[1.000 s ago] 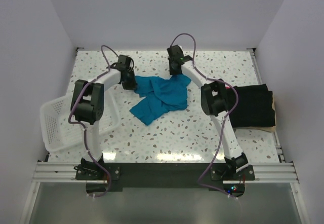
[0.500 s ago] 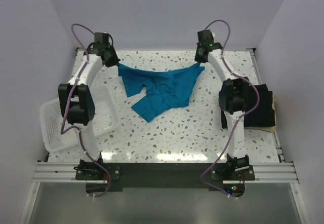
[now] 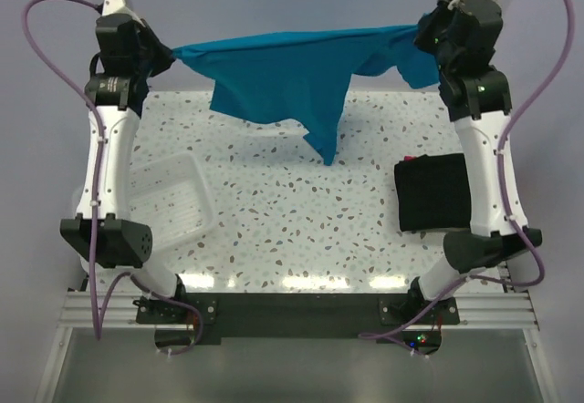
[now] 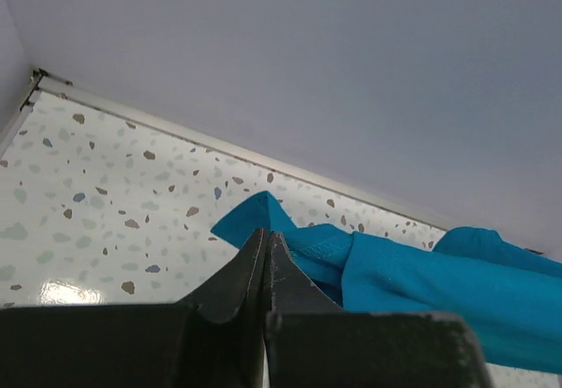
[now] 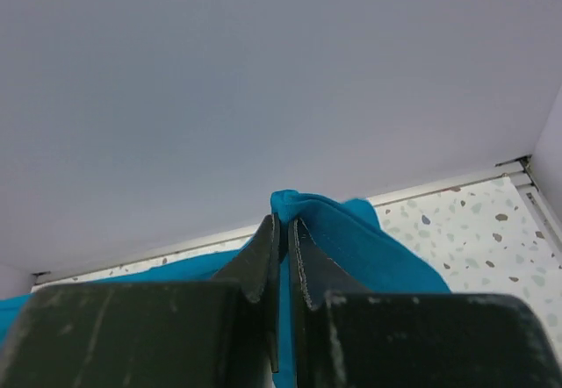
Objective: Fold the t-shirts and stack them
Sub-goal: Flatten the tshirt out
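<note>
The teal-blue t-shirt (image 3: 292, 75) hangs stretched in the air above the far half of the table, its lower tip dangling near the middle. My left gripper (image 3: 164, 55) is shut on its left corner, high at the far left. My right gripper (image 3: 422, 36) is shut on its right corner, high at the far right. In the left wrist view the closed jaws pinch teal-blue t-shirt cloth (image 4: 395, 274); in the right wrist view a fold of the teal-blue t-shirt (image 5: 351, 230) sticks up between the fingers. The black t-shirt (image 3: 433, 193) lies folded flat at the right.
A white mesh basket (image 3: 169, 204) lies tilted on the left side of the speckled table (image 3: 301, 230). Grey walls close in the back and both sides. The black base rail (image 3: 292, 307) runs along the near edge.
Both arms have risen and spread apart, lifting the teal-blue shirt off the table from a crumpled heap into a taut hanging span. The right gripper closed on the cloth early in that second.
</note>
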